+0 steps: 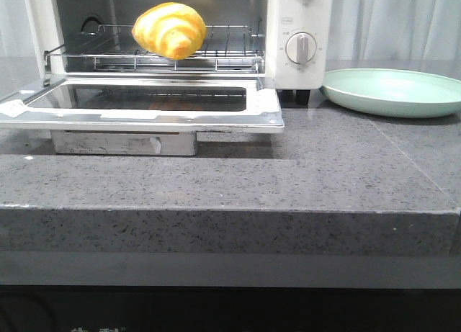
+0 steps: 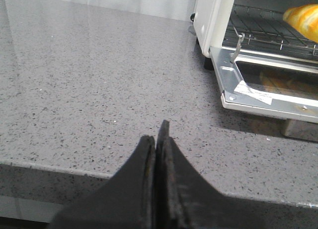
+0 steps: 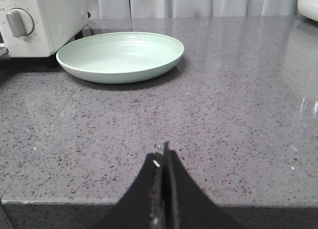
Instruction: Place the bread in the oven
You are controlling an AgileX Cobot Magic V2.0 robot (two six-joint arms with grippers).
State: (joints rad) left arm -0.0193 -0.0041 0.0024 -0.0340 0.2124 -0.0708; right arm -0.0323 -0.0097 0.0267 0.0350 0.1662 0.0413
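Observation:
The bread (image 1: 170, 29), a glossy golden croissant roll with orange-brown bands, lies on the wire rack (image 1: 216, 52) inside the white oven (image 1: 306, 65). The oven's glass door (image 1: 144, 101) hangs open and flat. The bread also shows in the left wrist view (image 2: 303, 20). My left gripper (image 2: 156, 139) is shut and empty, low over the counter's front edge, well away from the oven (image 2: 211, 20). My right gripper (image 3: 163, 157) is shut and empty, near the counter's front edge, short of the plate. Neither gripper shows in the front view.
A pale green round plate (image 1: 396, 93) sits empty to the right of the oven; it also shows in the right wrist view (image 3: 119, 57). The grey speckled counter (image 1: 324, 173) has a stepped front edge. A metal block (image 1: 122, 143) sits under the open door.

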